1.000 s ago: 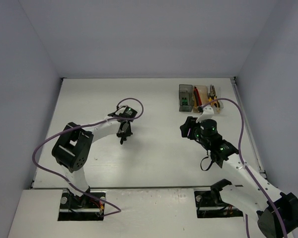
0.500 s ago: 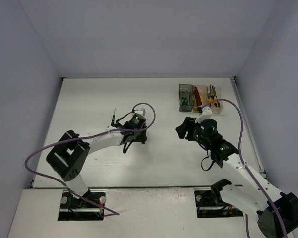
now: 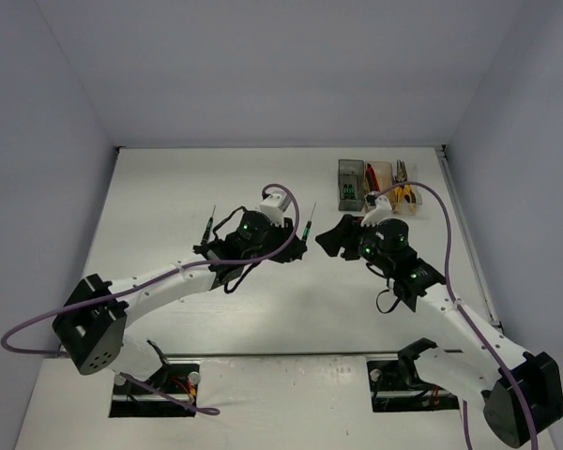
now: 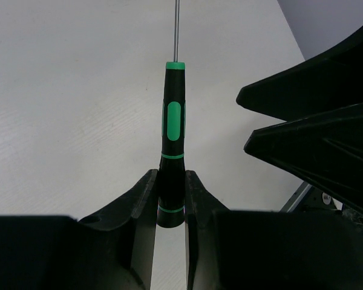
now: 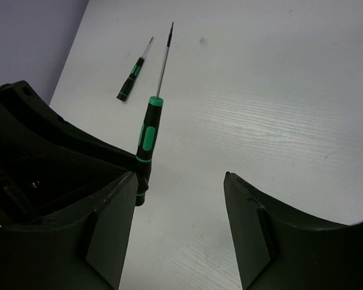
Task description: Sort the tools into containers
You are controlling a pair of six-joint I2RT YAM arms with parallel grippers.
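My left gripper (image 3: 298, 247) is shut on a black-green screwdriver (image 3: 308, 228), held above the table with its shaft pointing to the far side. The left wrist view shows the handle (image 4: 172, 130) clamped between the jaws. My right gripper (image 3: 328, 240) is open and empty, right beside that screwdriver; in the right wrist view the tool (image 5: 147, 134) stands just off my left finger (image 5: 112, 223). A second screwdriver (image 3: 209, 223) lies on the table to the left. The smoky grey bin (image 3: 350, 185), amber bin (image 3: 377, 181) and clear bin (image 3: 403, 180) stand far right, holding tools.
The grey bin holds green-handled screwdrivers, the amber one a red knife, the clear one yellow-handled pliers. Purple cables loop above both arms. The right gripper's black fingers (image 4: 314, 139) fill the right side of the left wrist view. White walls close in the table.
My left arm has swung right, carrying a screwdriver up off the table toward my right gripper. The right gripper has shifted a little left. The second screwdriver lies uncovered at left.
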